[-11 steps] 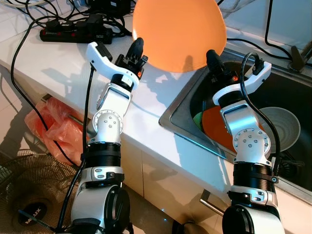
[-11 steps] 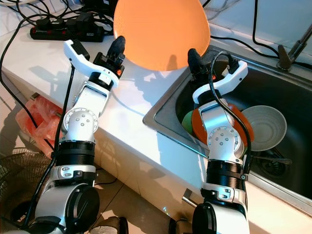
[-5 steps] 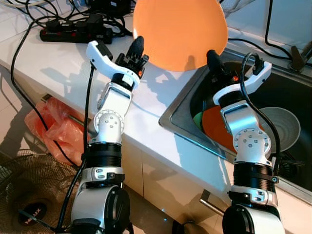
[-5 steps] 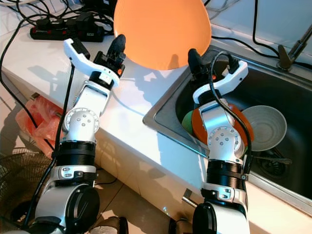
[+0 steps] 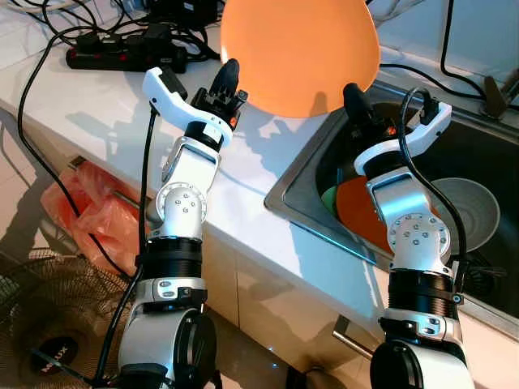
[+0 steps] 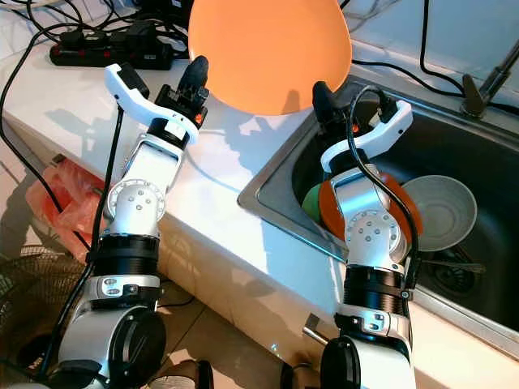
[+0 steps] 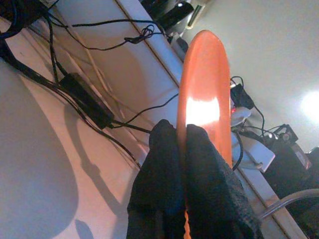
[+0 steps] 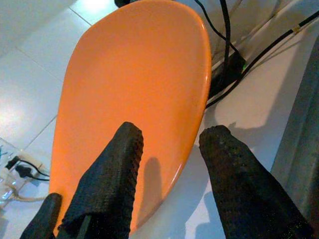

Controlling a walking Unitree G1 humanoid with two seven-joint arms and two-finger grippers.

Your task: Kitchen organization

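A large orange plate is held up on edge above the white counter, beside the sink. My left gripper is shut on the plate's left rim; in the left wrist view both fingers pinch the thin edge. My right gripper is at the plate's lower right rim. In the right wrist view it stands open, one finger across the plate's face, the other finger off to the side of the rim.
The steel sink holds another orange plate, something green and a pale bowl. A black power strip and cables lie at the counter's back. An orange bag hangs from a cabinet handle and a fan sits on the floor.
The plate and both grippers have barely moved. The holds look the same as before.
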